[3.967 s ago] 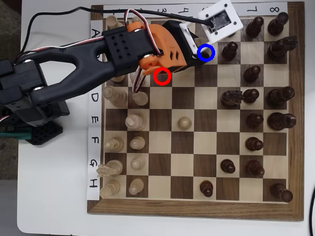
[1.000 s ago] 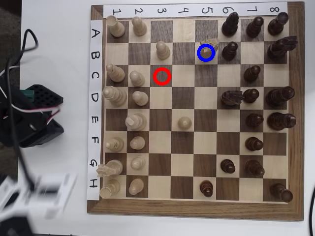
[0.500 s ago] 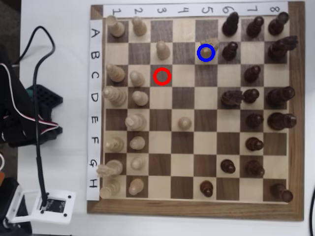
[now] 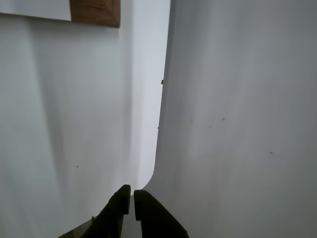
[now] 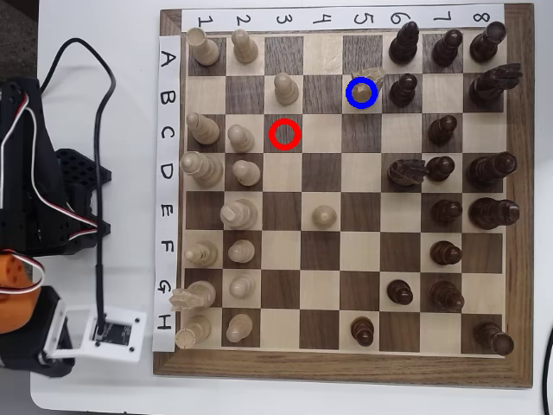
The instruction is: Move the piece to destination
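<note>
Inside the blue ring [image 5: 362, 92], on the light square of row B under column 5, the piece [image 5: 365, 86] stands upright, its angular head leaning toward the far edge of the board in the overhead view; by the look of it the move is done. Four seconds ago the arm lay stretched across the far left part of the board with its black gripper over this very spot; a second ago it was already gone from the board, a blur at the near left, and now it sits folded off the board's left side. The gripper [image 4: 132, 194], seen best in the wrist view, has its two dark fingertips nearly touching with nothing between them, so it is closed and empty, hanging over bare white table [image 4: 237, 124] with one corner of the board frame [image 4: 95, 12] at the top. Just right of the piece a dark pawn [image 5: 404, 88] stands on the next square, and a pale pawn [image 5: 283, 86] stands two squares to its left; the red ring [image 5: 284, 134] marks an empty dark square. White table left of the board gives the arm free room
</note>
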